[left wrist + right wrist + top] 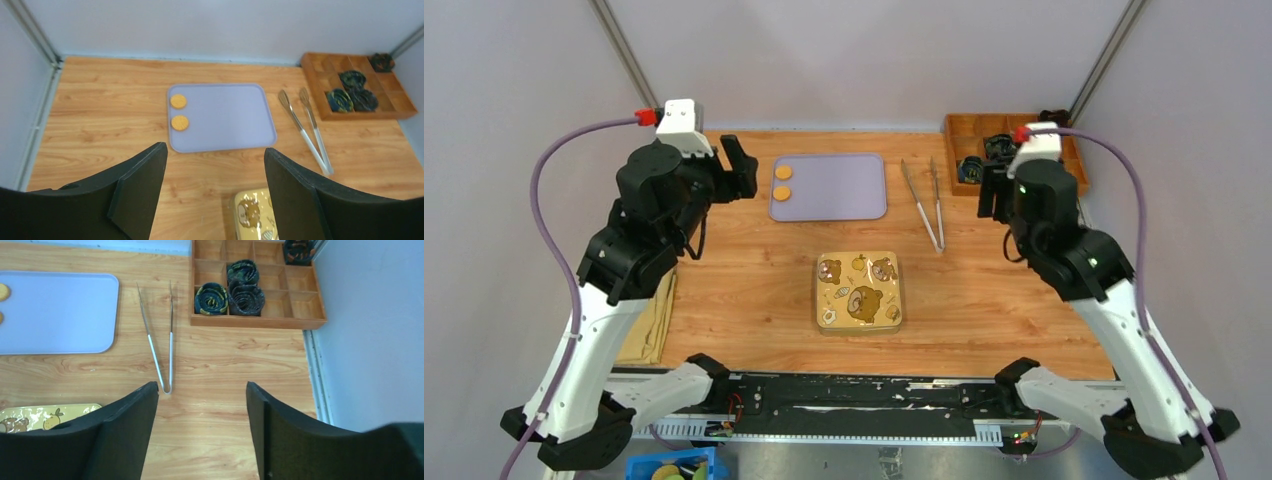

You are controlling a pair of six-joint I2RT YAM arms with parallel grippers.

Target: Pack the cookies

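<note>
The left hand point(215, 150) hangs wide open over the counter point(100, 100), gripping nothing. The right hand point(201, 386) also stands open and empty. Ahead of the left hand, the two cookies point(178, 101) lie just apart at the left edge of a lavender tray point(225, 115). Metal tongs point(160, 340) lie right of the tray. A yellow bear-print tin point(859, 291) sits nearer the arms.

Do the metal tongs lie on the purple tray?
No, the tongs lie on the bare wooden table, to the right of the tray and apart from it.
</note>
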